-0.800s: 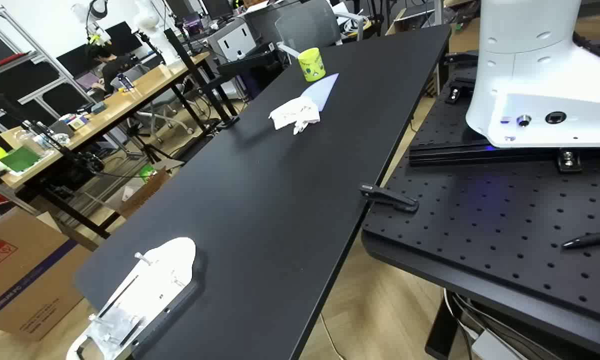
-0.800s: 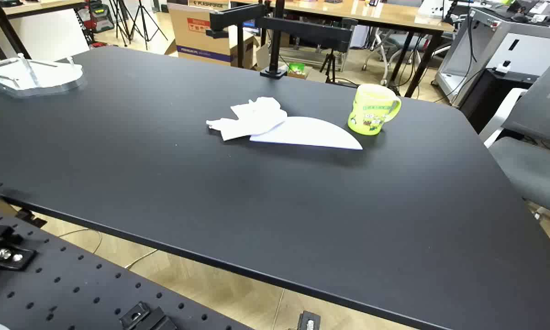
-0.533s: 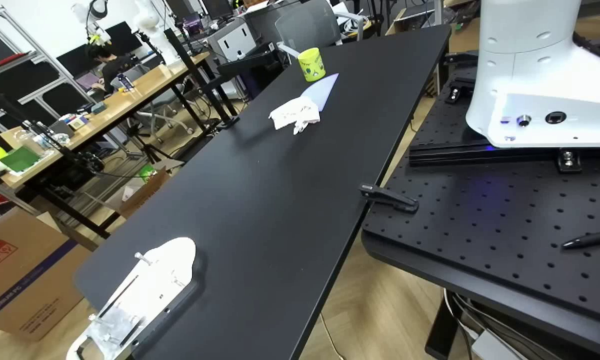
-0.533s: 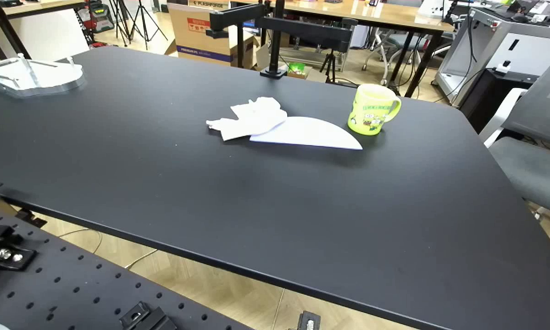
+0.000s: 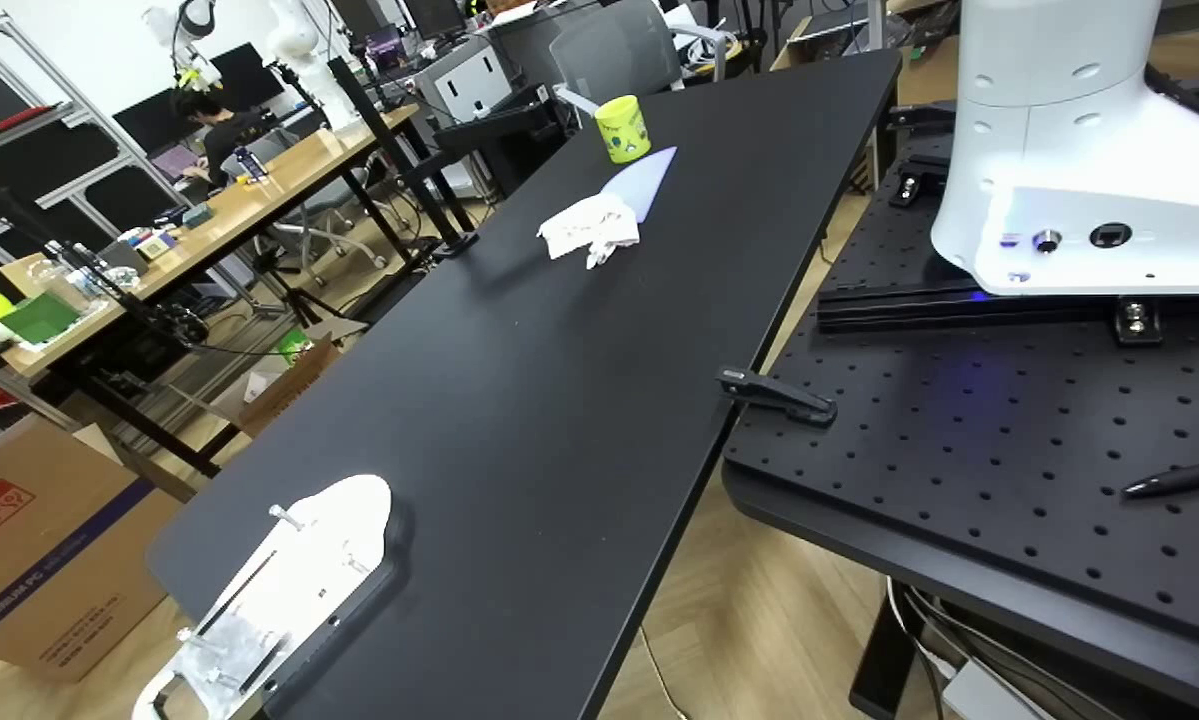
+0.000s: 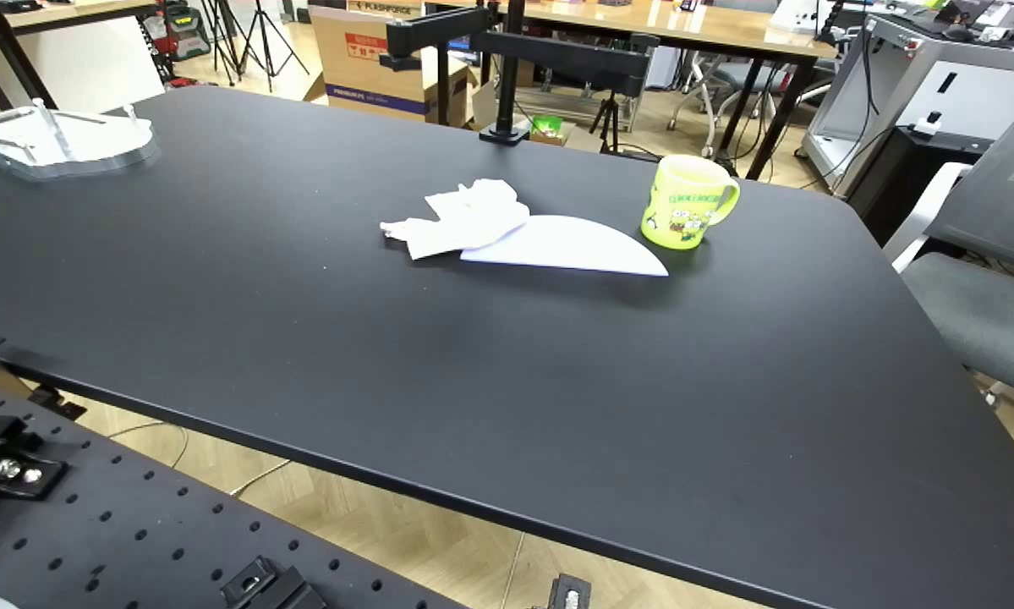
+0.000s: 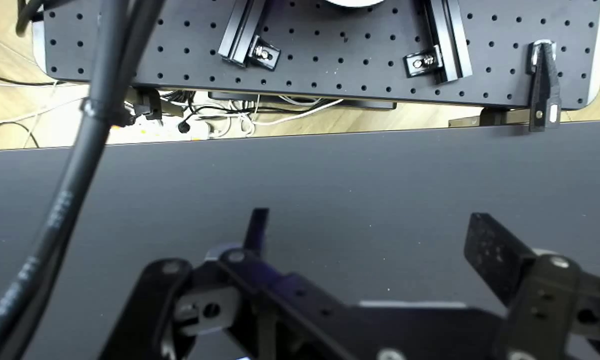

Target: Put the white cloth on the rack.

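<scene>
Closest in is the robot's white foot [image 5: 1069, 180]. It stands on a black board [image 5: 989, 430] full of holes, right by the near long edge of the dark worktop [image 5: 519, 400]. A black clamp [image 5: 779, 396] reaches from that board over onto the edge.

In the wrist view the hand [image 7: 371, 215] is above the worktop. Its two fingers [image 7: 497, 255] are spread wide apart, and dark worktop shows between them.

Farther in, past the middle and closer to the far long edge, the white cloth [image 6: 468, 222] lies all crumpled on the worktop. Both exterior views show it. It touches a white piece [image 6: 570, 245] with one curved side; I can't tell what that piece is. Near the piece's pointy end a yellow-green cup [image 6: 682, 203] stands upright, toward the far corner next to the gray chair [image 6: 993, 211].

Near the other far corner — well apart from the cloth — is the white rack [image 5: 309, 570], with little pegs [image 5: 286, 517] poking up. Part of it is cut off from sight.

A black post [image 6: 507, 93] stands on the far edge, behind the cloth. Past that edge is a brown box [image 6: 363, 68] with a purple stripe, and a wooden desk [image 6: 726, 25] is farther back. Way back, in an exterior view, a person [image 5: 224, 132] sits by that desk.
</scene>
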Robot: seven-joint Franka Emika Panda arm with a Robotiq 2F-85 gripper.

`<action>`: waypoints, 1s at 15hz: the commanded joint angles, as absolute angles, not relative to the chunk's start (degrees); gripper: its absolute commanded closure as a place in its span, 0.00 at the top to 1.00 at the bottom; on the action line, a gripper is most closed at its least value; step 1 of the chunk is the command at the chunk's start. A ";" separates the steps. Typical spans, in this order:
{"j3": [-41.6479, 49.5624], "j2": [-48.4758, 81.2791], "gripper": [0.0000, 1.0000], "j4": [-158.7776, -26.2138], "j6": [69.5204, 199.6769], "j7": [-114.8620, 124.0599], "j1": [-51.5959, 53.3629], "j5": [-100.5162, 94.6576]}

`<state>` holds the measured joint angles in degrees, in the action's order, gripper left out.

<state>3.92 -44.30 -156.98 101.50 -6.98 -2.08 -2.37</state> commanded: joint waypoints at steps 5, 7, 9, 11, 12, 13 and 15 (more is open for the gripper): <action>5.40 -39.61 1.00 -156.52 120.43 -6.78 -7.26 -10.18; 6.26 -34.77 1.00 -155.16 126.98 -7.63 -9.01 -13.83; 9.72 -27.64 1.00 -151.51 128.36 -15.15 -7.43 -13.69; 12.82 -22.57 1.00 -148.58 129.24 -23.85 -5.23 -10.91; 13.92 -20.16 1.00 -146.87 129.68 -27.97 -4.11 -9.52; 14.72 -17.94 1.00 -145.13 129.35 -31.91 -3.18 -8.25; 15.42 -13.18 1.00 -141.04 127.83 -39.47 -1.67 -5.56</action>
<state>13.69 -20.90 -148.42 130.25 -30.58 -4.63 -8.82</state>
